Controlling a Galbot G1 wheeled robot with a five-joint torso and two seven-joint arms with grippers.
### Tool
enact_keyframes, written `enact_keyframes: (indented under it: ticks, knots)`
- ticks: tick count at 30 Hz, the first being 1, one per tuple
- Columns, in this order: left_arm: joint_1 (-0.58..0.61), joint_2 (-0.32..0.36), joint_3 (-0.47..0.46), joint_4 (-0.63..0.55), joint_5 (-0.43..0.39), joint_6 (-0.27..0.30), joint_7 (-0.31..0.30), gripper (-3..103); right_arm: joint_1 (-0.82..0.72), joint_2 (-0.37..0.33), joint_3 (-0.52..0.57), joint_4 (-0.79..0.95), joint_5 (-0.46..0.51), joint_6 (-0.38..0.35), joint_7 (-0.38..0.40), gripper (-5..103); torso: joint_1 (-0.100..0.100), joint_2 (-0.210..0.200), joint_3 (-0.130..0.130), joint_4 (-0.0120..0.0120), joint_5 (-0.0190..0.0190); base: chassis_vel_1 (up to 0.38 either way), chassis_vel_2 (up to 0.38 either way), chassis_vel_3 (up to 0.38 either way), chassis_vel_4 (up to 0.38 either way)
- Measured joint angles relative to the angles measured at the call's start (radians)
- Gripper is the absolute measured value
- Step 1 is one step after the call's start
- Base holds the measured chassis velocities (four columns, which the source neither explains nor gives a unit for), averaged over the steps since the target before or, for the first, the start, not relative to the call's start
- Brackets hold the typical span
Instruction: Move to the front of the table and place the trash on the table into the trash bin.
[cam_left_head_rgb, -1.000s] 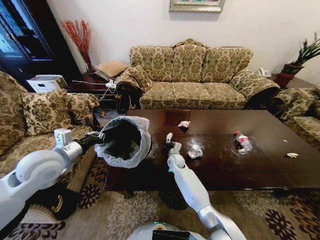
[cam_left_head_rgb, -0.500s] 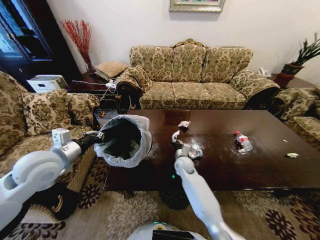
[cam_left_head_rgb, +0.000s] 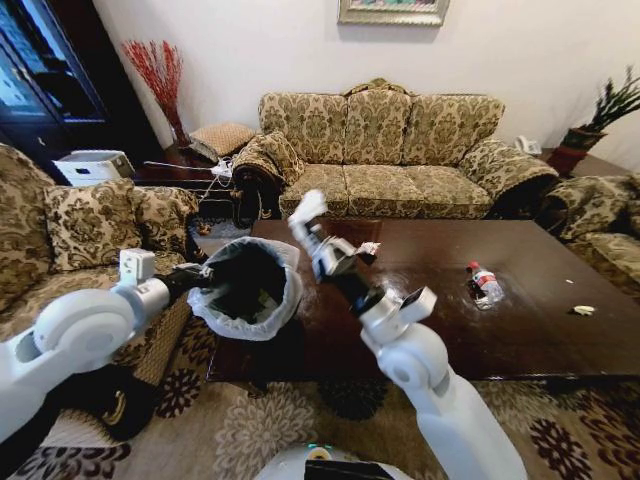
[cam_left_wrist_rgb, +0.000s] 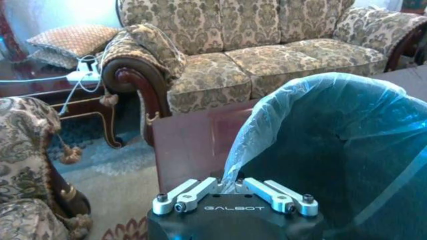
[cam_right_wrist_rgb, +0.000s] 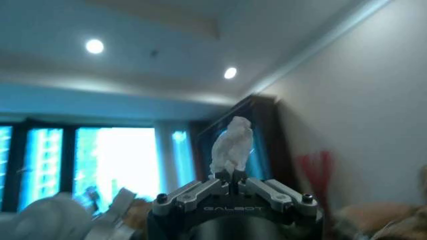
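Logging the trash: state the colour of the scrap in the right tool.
White; the crumpled scrap shows best in the right wrist view.

My head view is evenly lit and fairly bright, with soft daylight from the left. The glossy surface (cam_left_head_rgb: 520, 320) throws pale glare near the frame's centre, and straight lines bow toward the edges. Through my right wrist view two ceiling spotlights (cam_right_wrist_rgb: 95, 46) burn in the upper left and blown-out windows (cam_right_wrist_rgb: 127, 165) glow at lower left; everything beyond my right pincer (cam_right_wrist_rgb: 231, 176) is soft. My left wrist view has a cool blue cast.
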Motion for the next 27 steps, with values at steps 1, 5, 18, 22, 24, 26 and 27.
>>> enact_keyframes:
  ticks: [1,5,18,22,24,26,27]
  knots:
    - [0.001,-0.004,0.0,-0.01,-0.001,-0.005,-0.007,2,0.0,0.005,-0.024,-0.016,-0.016,-0.014,0.001,1,0.0,0.0,0.0,0.0001,0.0,0.0,0.0,0.0,0.0]
    - [0.002,-0.011,0.002,-0.032,-0.002,-0.019,-0.022,2,0.001,0.016,-0.074,-0.059,-0.07,-0.031,0.017,12,0.0,0.0,0.0,0.0002,-0.0001,0.0,0.0,0.0,0.0]
    - [-0.001,-0.021,0.021,-0.027,0.002,-0.028,-0.038,2,0.007,0.049,-0.059,-0.035,-0.055,-0.008,0.054,65,0.0,0.0,0.0,0.0002,0.0,0.0,0.0,0.0,0.0]
    - [-0.003,-0.034,0.024,-0.002,0.037,-0.042,-0.033,2,-0.071,0.061,0.05,0.023,-0.054,0.042,0.17,77,0.0,0.0,0.0,0.0002,-0.0002,0.0,0.0,0.0,0.0]
    - [-0.004,-0.045,0.023,0.012,0.068,-0.053,-0.025,2,-0.163,0.084,0.155,0.014,-0.058,0.072,0.298,87,0.0,0.0,0.0,0.0003,-0.0001,0.0,0.0,0.0,0.0]
    - [-0.002,-0.051,0.023,0.015,0.079,-0.057,-0.02,2,-0.231,0.11,0.215,-0.006,-0.043,0.06,0.462,93,0.0,0.0,0.0,0.0,-0.0002,0.0,0.0,0.0,0.0]
    - [0.002,-0.055,0.023,0.019,0.091,-0.061,-0.016,2,-0.266,0.132,0.243,-0.027,-0.014,0.048,0.583,97,0.0,0.0,0.0,-0.0003,0.0,0.0,0.0,0.0,0.0]
